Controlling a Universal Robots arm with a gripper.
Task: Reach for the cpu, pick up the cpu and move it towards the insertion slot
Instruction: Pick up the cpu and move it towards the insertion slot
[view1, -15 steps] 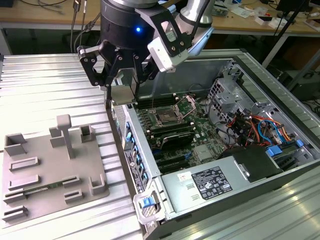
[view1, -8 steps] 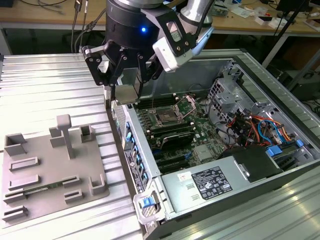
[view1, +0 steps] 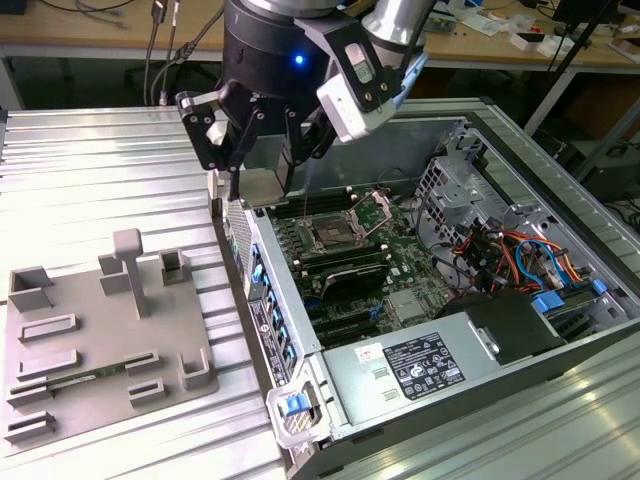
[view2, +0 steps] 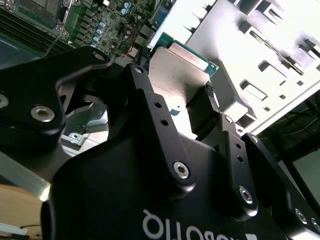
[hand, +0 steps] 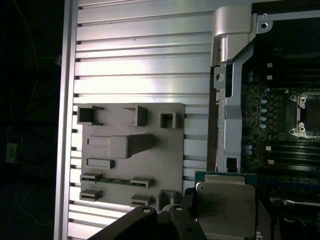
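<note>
My gripper (view1: 260, 183) is shut on the cpu (view1: 264, 187), a flat silvery square chip with a thin green edge. It hangs above the open computer case's wall, at the back of the exterior view. Both wrist views show the cpu (view2: 179, 67) (hand: 225, 206) held between the black fingers (view2: 209, 97). The insertion slot (view1: 330, 238), a silver-framed socket with a dark centre and wire levers, lies on the motherboard. It is a short way toward the exterior view's right of the gripper and lower down. The slot also shows in both wrist views (hand: 306, 117) (view2: 47, 6).
A grey plastic tray (view1: 60, 345) (hand: 167, 150) with raised blocks lies on the ribbed metal table at the exterior view's left. The open case (view1: 300, 420) holds memory slots, a finned heatsink (view1: 405, 305), a power supply (view1: 420, 365) and coloured cables (view1: 510, 255).
</note>
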